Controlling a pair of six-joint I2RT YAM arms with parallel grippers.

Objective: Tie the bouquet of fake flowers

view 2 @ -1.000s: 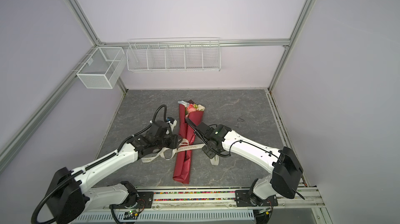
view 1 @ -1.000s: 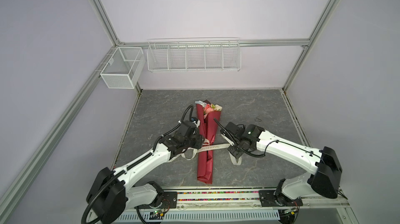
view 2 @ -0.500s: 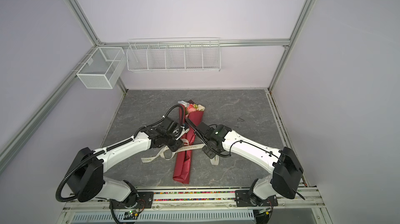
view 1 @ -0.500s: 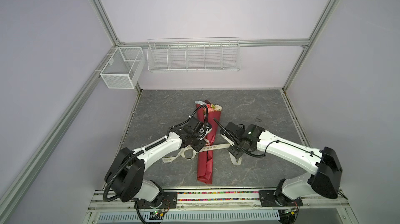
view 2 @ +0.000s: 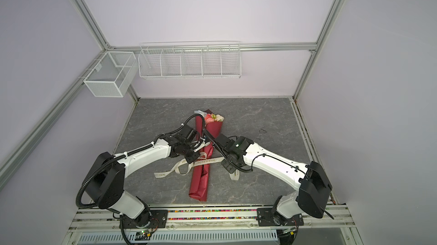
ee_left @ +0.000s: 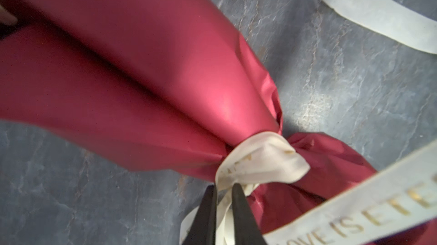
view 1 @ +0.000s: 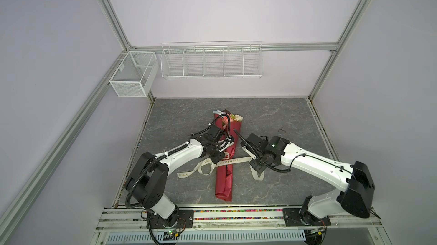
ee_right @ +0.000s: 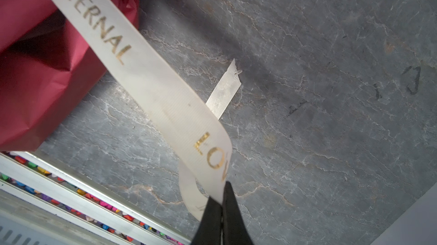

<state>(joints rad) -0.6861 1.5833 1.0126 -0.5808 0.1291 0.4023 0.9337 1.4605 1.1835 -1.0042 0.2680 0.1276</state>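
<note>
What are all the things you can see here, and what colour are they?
bouquet: one, dark-red paper with pink flowers peeking out, lying mid-table.
ribbon: one, cream with gold letters, wrapped round the bouquet.
table: one, grey marbled.
mesh box: one, white, on the left wall rail.
wire rack: one, white, on the back wall.
left arm: one, white and black.
right arm: one, white and black.
left claw: one, black, shut on the ribbon at the wrap.
right claw: one, black, shut on the ribbon beside the bouquet.

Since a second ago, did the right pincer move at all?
No. In a top view the right pincer sits at the same spot beside the bouquet of fake flowers, which has not shifted either, and it is shut on the ribbon.
</note>
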